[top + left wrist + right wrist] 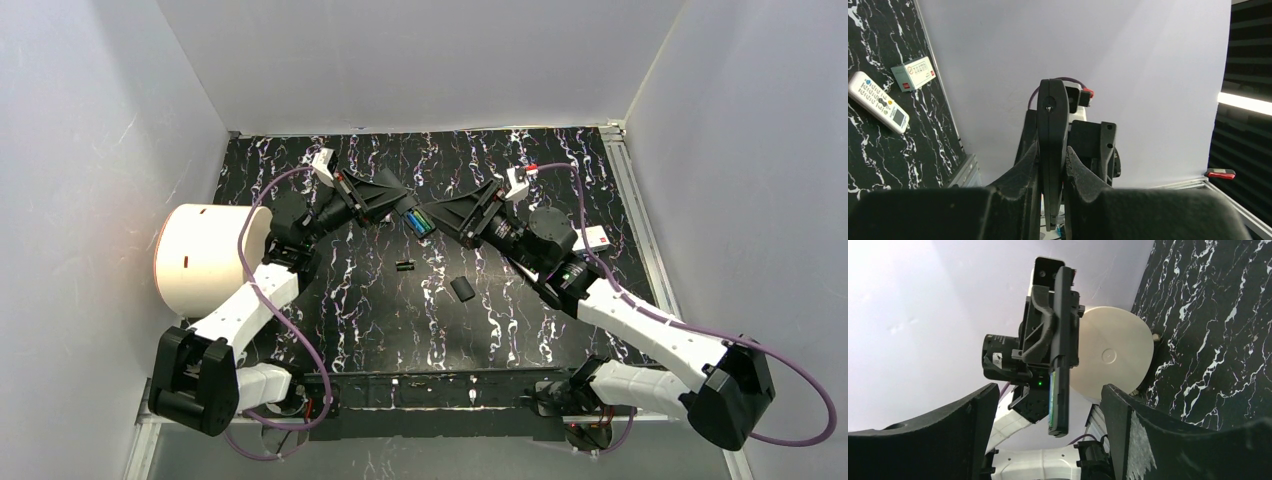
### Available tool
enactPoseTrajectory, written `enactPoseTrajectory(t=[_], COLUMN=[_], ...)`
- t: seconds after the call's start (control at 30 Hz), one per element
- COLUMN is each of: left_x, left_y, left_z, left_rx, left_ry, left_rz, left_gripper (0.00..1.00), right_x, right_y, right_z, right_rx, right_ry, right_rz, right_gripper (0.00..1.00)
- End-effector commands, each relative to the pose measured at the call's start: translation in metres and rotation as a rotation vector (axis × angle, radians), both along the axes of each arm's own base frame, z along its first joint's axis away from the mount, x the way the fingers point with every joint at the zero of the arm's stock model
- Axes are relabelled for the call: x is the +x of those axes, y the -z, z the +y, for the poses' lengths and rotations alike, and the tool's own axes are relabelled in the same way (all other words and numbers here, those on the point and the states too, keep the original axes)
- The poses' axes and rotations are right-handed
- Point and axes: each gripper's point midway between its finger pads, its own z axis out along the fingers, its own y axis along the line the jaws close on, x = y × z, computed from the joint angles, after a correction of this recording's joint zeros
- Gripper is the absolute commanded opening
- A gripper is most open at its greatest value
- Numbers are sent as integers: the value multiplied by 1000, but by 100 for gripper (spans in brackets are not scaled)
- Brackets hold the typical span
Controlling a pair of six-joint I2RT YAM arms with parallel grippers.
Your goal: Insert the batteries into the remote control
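My left gripper (398,211) is shut on a black remote control (417,222) and holds it up above the table's middle. A green and a blue battery (414,221) show in its open compartment. In the left wrist view the remote (1052,115) stands edge-on between the closed-in fingers (1025,172). My right gripper (433,217) is open and empty, right at the remote's free end. In the right wrist view the remote (1062,340) hangs between and beyond my spread fingers (1143,425), a green strip along its edge. Two black batteries lie on the table.
A small black cover piece (461,289) lies near the black batteries. A white cylindrical tub (205,255) stands at the left. A white remote (877,101) and a small white box (915,73) lie at the right by the metal rail.
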Motion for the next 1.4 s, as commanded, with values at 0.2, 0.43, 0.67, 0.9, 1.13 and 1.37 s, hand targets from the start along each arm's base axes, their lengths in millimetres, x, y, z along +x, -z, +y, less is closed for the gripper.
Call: enactPoseTrajectory(t=[0.2,0.43,0.67,0.9,1.13,1.37], left_x=[-13,-9,-1,-14,-24,-24], left_y=[-24,-3,88,131,142,136], left_z=[-3,3,44,68,74,60], left_rx=[41,145,461,602,668,590], left_ry=[49,10,-210,-283,-273,-209], left_rz=[-140,-153,46,116,114,80], left_gripper=[0,0,0,0,0,0], right_x=[-10,-1,45,46,24,17], right_y=[-15,6,96,203,262,291], right_z=[-1,-2,-79,-100,-76,-72], right_rx=[-32,-236,-799,-1283,-1431,-1498], right_ry=[-55,-41,277,68,-276,-346], right_rz=[-106,-132,30,23,1,47], right_gripper=[73,75,87,89,88,87])
